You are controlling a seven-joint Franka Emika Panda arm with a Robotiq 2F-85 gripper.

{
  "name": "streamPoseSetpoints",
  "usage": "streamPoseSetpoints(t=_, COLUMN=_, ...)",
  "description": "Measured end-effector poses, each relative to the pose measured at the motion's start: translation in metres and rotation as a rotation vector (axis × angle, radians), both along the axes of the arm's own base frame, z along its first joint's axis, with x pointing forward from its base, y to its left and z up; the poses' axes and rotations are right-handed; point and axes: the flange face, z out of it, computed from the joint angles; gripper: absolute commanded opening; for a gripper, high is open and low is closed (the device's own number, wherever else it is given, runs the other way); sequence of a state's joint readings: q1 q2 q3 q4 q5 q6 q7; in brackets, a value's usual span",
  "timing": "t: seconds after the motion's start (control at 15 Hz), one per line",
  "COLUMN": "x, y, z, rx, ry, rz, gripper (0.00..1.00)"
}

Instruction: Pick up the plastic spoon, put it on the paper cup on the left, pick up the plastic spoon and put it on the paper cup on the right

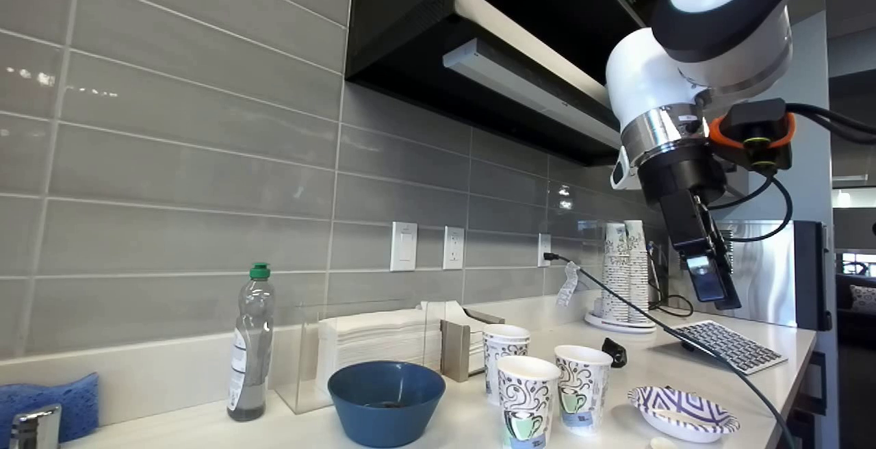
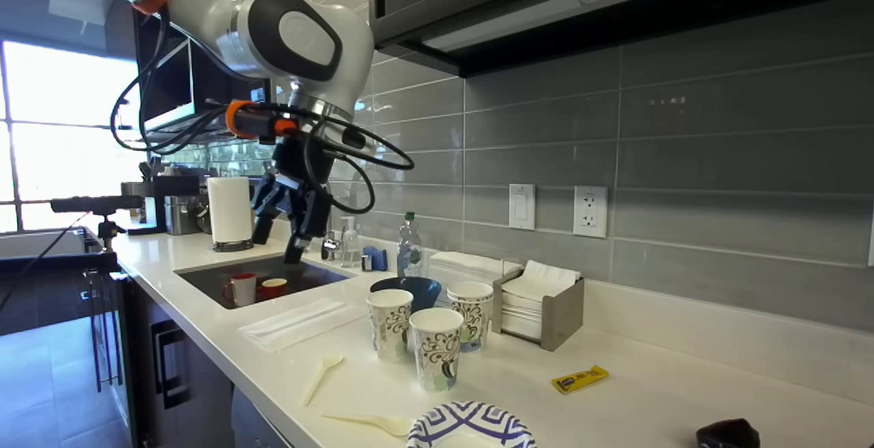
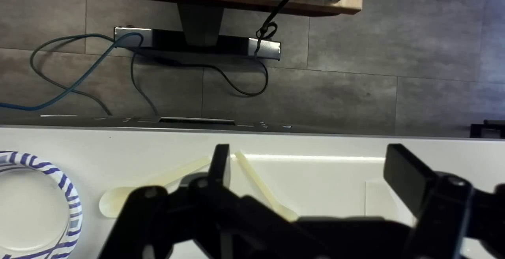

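In an exterior view, tabletop (image 2: pixel 642 403) with front edge left, open room left; hand (image 2: pixel 276 243) spread above.
Blue bowl (image 2: pixel 429 291) far and patterned plate (image 2: pixel 471 412) near hem in paper cups (image 2: pixel 437 356); two plastic spoons (image 2: pixel 319 380) lie between cups and edge.

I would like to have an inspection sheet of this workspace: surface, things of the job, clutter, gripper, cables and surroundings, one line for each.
Surface: white counter; spills: nothing seen.
Job's things: three cups stand upright in a group, the one beside the napkin holder seemingly stacked; two spoons lie on the counter.
Clutter: plate, bowl, bottle, yellow packet.
Gripper: open, above the counter, nothing held.
Cables: arm cables hang in loops; an outlet cable runs past the keyboard, contact with the counter cannot be told.
Surroundings: sink with two mugs, paper roll, cup stacks.
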State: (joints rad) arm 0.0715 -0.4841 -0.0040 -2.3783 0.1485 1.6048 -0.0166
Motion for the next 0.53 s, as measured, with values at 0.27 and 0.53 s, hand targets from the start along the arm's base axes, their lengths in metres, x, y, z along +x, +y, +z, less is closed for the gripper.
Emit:
streamPoseSetpoints(t=0.27, x=0.002, y=0.005, z=-0.011, rx=0.016, ry=0.005, rz=0.079, gripper=1.00)
streamPoseSetpoints(t=0.53, x=0.007, y=0.027, z=-0.041, rx=-0.037, ry=-0.009, rz=0.216, gripper=1.00)
